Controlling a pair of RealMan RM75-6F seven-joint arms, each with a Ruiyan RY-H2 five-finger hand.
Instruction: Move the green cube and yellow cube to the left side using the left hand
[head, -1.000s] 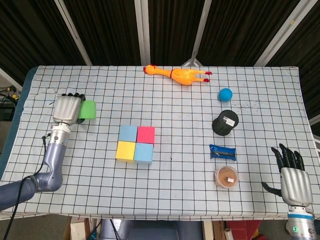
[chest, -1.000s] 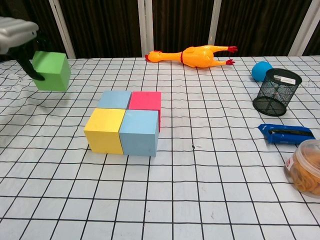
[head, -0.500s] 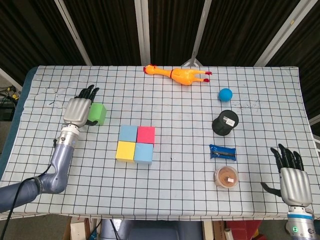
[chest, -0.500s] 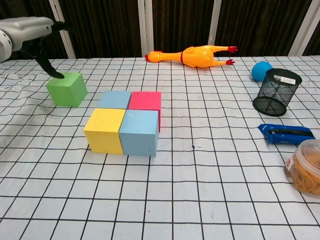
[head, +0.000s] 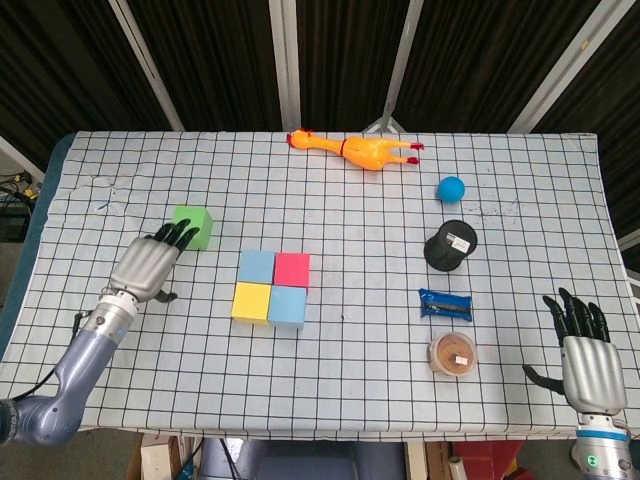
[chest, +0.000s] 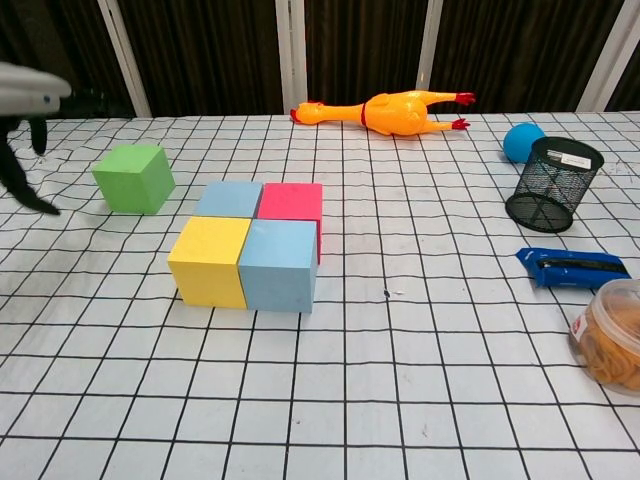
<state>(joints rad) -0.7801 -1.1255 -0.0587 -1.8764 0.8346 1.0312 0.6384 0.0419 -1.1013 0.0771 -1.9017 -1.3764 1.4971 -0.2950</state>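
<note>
The green cube (head: 192, 226) (chest: 133, 178) rests on the checked cloth at the left, apart from the other blocks. My left hand (head: 150, 265) (chest: 22, 110) hovers just near of it, open, fingers spread and holding nothing. The yellow cube (head: 250, 302) (chest: 210, 262) forms the near left corner of a square of blocks, with two light blue cubes (head: 287, 306) (head: 256, 266) and a red cube (head: 292, 269). My right hand (head: 586, 356) stays open at the table's near right corner.
A rubber chicken (head: 357, 150) lies at the far edge. To the right are a blue ball (head: 451, 188), a black mesh cup (head: 451, 246), a blue packet (head: 444, 303) and a round tub (head: 452, 353).
My left hand set the green cube down on the cloth, let go of it, and pulled back toward the near edge. The right hand has not moved.
</note>
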